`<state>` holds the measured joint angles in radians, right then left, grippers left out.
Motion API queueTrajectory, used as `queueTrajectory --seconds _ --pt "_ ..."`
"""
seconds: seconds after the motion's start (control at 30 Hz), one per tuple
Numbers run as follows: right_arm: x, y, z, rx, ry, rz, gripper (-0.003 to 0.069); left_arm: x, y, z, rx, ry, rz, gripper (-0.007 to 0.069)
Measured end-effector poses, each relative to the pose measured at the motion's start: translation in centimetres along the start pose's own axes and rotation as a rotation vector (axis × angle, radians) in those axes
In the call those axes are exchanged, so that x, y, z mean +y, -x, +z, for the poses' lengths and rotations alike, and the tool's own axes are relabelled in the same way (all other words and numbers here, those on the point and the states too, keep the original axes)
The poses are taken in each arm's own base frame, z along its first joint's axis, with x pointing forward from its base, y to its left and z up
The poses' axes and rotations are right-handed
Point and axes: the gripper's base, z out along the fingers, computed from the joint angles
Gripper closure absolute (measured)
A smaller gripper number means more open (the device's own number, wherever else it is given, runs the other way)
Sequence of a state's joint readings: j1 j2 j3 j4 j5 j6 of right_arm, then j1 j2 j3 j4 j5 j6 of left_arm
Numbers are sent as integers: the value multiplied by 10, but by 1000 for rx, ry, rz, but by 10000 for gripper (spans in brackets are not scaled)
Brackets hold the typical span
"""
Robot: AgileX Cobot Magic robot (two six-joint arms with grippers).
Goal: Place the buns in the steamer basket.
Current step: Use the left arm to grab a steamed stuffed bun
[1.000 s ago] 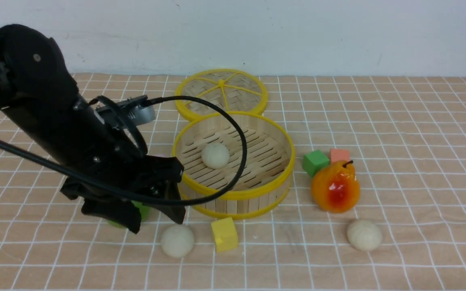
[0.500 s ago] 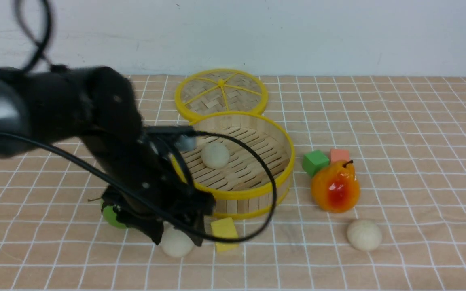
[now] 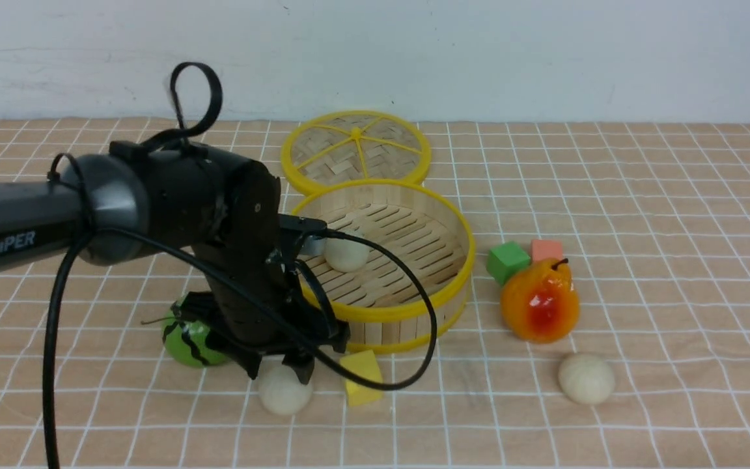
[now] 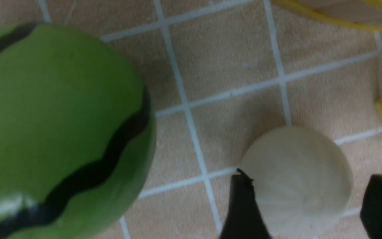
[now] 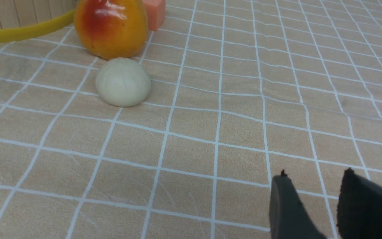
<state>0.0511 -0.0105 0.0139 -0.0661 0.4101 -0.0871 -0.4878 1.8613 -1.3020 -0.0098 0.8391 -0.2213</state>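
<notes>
While a third bun lay on the slatted floor of the steamer basket, the other two sat outside it on the checked cloth. The near bun was just in front of the basket, between the green striped melon and the yellow block. The far bun was off to the right, just in front of the pear. The left gripper pointed down over the near bun with its jaws parted around it. In the wrist view one finger lay against the bun's side and the other stood just beside it, so no firm clench showed. The right gripper hung low over bare cloth, its fingers apart with nothing between them, well apart from the far bun.
</notes>
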Motion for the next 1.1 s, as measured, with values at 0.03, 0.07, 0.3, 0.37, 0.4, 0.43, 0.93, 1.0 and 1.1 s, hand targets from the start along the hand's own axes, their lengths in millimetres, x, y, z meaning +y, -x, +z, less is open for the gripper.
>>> queueTrajectory --seconds 0.03,0.07,0.3,0.37,0.4,0.43,0.93,1.0,1.1 --pt "0 0 0 0 0 0 418 0 1 0 -11 -3 0 221" --pt "0 0 0 0 0 0 418 -1 2 0 -20 -4 -1 245" --pt "0 0 0 0 0 1 418 -1 4 0 -38 -9 -2 433" --pt "0 0 0 0 0 1 418 -1 4 0 -34 -8 -6 485" --pt "0 0 0 0 0 1 418 -1 4 0 -34 -8 -6 489" --pt "0 0 0 0 0 1 418 -1 4 1 -33 -7 -9 505" --pt "0 0 0 0 0 2 418 0 1 -13 14 11 2 301" --pt "0 0 0 0 0 2 418 -1 0 -12 31 -7 -13 296" --pt "0 0 0 0 0 2 418 -3 -1 -11 39 -30 -30 293"
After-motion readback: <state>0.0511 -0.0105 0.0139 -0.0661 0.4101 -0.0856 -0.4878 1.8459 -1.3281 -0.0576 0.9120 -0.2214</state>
